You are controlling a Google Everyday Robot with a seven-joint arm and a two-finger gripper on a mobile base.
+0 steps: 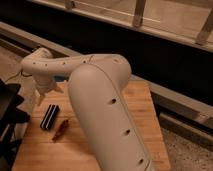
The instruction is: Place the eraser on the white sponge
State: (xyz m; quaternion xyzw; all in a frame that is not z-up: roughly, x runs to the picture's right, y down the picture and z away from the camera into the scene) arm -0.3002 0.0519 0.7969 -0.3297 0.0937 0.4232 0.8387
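Note:
The eraser, a black block with pale lengthwise stripes, lies on the left part of the wooden table. The gripper hangs from the white arm's wrist, just above and behind the eraser's far end, and holds nothing that I can see. The big white arm link fills the middle of the view. The white sponge is hidden or out of view.
A red chili lies just right of the eraser's near end. A black object stands at the table's left edge. A dark wall and a railing run behind the table.

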